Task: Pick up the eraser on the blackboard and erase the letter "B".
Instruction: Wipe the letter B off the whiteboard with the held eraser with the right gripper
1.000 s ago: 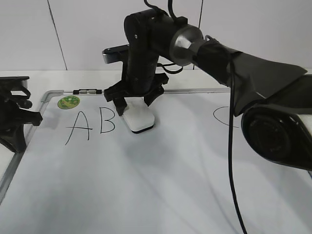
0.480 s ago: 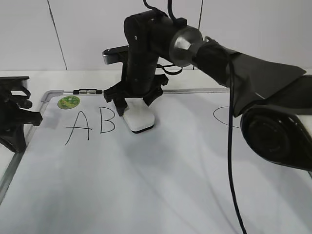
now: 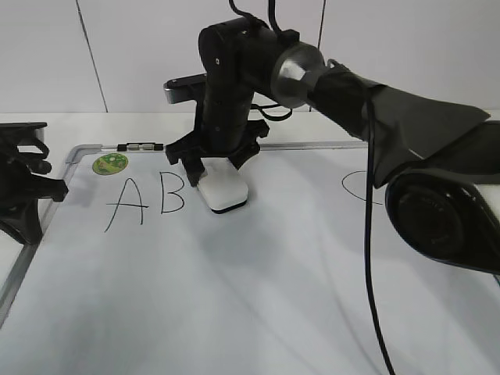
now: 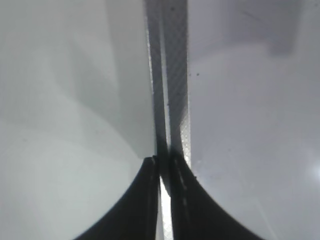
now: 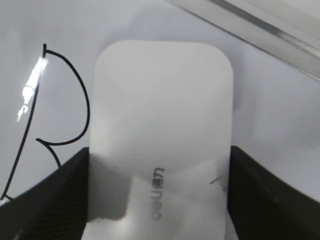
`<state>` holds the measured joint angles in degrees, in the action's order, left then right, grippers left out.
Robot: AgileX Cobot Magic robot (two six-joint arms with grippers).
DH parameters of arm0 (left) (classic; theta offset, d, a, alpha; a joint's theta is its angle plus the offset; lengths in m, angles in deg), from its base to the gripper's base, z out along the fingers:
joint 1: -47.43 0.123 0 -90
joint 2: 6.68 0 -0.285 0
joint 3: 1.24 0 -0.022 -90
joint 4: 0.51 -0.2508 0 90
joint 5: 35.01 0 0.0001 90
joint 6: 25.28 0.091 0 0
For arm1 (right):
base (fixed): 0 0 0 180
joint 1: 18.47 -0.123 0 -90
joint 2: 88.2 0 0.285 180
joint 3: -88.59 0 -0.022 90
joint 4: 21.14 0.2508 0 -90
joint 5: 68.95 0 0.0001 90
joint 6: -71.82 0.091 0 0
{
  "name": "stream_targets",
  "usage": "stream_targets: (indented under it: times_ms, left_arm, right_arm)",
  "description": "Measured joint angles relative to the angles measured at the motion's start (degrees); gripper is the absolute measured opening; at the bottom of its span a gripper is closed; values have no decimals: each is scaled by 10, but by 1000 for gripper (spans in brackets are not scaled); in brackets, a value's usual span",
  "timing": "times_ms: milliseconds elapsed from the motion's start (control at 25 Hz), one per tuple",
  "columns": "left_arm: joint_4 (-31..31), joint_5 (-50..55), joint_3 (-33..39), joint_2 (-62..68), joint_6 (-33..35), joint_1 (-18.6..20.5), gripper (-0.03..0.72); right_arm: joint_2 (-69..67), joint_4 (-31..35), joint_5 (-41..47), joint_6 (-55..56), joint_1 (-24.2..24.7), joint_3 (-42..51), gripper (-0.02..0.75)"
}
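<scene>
The eraser point(image 3: 223, 193), a white rounded block, lies flat on the blackboard point(image 3: 234, 297) just right of the letter "B" point(image 3: 172, 194). My right gripper point(image 3: 215, 172) stands over it, with one finger against each long side, shut on the eraser. In the right wrist view the eraser point(image 5: 160, 125) fills the space between the right gripper's fingers point(image 5: 157, 200), and the letter "B" point(image 5: 65, 110) is to its left, partly hidden. My left gripper point(image 3: 35, 187) rests at the board's left edge; its fingers point(image 4: 164, 165) are shut and empty.
The letter "A" point(image 3: 126, 205) is left of the "B" and a "C" point(image 3: 355, 187) is far right, partly behind the right arm. A round green sticker point(image 3: 109, 163) sits at the top-left corner. The board's grey frame point(image 5: 260, 25) runs behind the eraser.
Almost nothing has changed. The right arm has shifted only slightly over the eraser. The eraser, the letters and the left arm are where they were.
</scene>
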<state>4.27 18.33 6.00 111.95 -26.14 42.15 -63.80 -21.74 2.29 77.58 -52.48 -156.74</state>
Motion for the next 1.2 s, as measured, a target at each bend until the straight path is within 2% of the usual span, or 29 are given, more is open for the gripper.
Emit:
stream_targets:
  times_ms: [280,800,1200]
  left_arm:
    - [0,0,0,0,0,0,20]
    - [0,1,0,0,1,0,20]
    - [0,6,0,0,1,0,20]
  right_arm:
    - [0,0,0,0,0,0,546]
    - [0,10,0,0,-6,0,543]
    - [0,6,0,0,-51,0,543]
